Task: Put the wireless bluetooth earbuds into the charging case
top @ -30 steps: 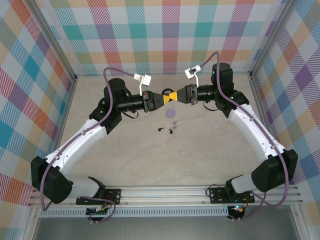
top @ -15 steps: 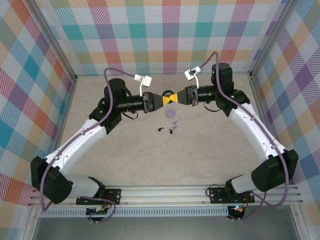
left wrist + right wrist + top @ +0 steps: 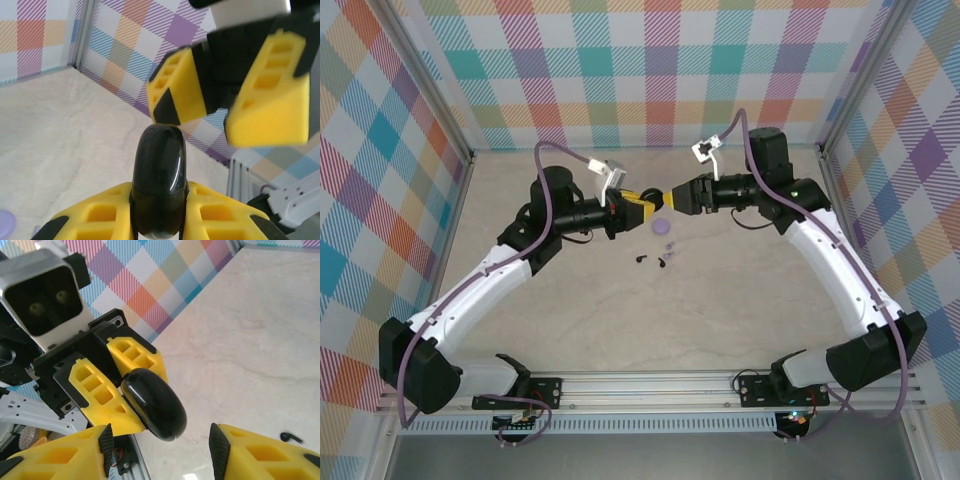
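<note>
A glossy black charging case (image 3: 159, 175), lid closed, stands on end with my left gripper (image 3: 159, 212) shut on its lower half. In the right wrist view the same case (image 3: 154, 402) juts out from the left gripper's yellow fingers (image 3: 100, 390). My right gripper (image 3: 160, 452) is open, its pads wide apart just in front of the case and not touching it. In the top view the two grippers, left (image 3: 646, 206) and right (image 3: 672, 198), face each other above the table. Two tiny black earbuds (image 3: 640, 259) (image 3: 662, 263) and two lavender earbuds (image 3: 669, 254) lie below them.
A round lavender case (image 3: 663, 226) lies on the table under the grippers, close to the earbuds. One black earbud (image 3: 290, 436) lies beside my right finger in the right wrist view. Checkered walls (image 3: 650, 70) enclose the pale table (image 3: 720, 320) on three sides.
My right gripper, which met the left at the case, has opened and drawn back slightly to the right. The left wrist has rolled and shifted a little right, still holding the case.
</note>
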`<state>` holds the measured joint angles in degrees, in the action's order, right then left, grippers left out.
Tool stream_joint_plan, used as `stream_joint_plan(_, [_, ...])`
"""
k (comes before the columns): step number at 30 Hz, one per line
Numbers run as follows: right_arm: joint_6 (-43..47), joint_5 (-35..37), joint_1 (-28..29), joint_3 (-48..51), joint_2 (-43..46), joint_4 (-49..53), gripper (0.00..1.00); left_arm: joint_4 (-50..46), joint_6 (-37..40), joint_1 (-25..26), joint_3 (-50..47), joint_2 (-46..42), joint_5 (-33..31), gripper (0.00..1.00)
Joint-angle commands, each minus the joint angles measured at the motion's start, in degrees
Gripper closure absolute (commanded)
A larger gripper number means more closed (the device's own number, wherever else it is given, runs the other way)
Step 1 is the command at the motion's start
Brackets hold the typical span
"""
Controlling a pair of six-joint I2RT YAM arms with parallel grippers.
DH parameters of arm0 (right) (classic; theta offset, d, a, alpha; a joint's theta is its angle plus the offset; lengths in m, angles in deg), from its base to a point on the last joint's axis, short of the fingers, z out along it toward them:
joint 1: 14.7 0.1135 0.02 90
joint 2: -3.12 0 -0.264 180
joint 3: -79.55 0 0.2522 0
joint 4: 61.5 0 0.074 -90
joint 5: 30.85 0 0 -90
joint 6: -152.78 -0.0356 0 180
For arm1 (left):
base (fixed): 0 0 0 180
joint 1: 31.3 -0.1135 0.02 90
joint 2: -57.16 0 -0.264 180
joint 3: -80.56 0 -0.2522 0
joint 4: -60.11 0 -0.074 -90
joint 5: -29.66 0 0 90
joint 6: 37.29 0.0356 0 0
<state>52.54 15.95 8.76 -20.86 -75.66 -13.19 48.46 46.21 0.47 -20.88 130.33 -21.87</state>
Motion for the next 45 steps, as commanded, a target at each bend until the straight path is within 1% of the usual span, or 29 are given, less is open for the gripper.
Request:
stream_joint_plan(1, [3.5,1.7,0.2,-1.9,2.0,4.2,0.45,4.8,9.1,0.7,-1.6,-2.1,1.8,0.89])
stream_joint_plan(7, [4.0,-0.8,0.3,-2.2,1.4,4.9,0.44,7.3,9.7,0.8,-1.9,-2.1,3.3,0.91])
stream_joint_plan(12, [4.3,0.5,1.0,-3.1,0.1,5.7,0.44,8.0,9.5,1.0,-1.9,-2.3,5.3,0.92])
stream_joint_plan(18, [4.5,0.4,2.2,-4.3,-0.9,5.9,0.44,7.6,9.7,1.5,-1.9,-2.2,5.8,0.92])
stream_joint_plan(25, [4.0,3.1,2.6,-5.1,-2.0,6.2,0.43,7.2,10.2,2.3,-1.3,-2.0,7.3,0.93])
stream_joint_plan(37, [0.5,13.6,2.6,-4.7,-1.2,4.7,0.43,5.3,11.8,2.9,-1.2,-2.0,8.3,0.94])
stream_joint_plan(42, [0.1,13.1,2.7,-4.5,-0.6,4.1,0.43,4.7,11.9,2.9,-1.2,-2.0,7.6,0.94])
stream_joint_plan(45, [0.0,14.9,2.7,-4.3,0.1,3.9,0.43,4.8,11.6,2.9,-1.6,-2.0,6.7,0.93])
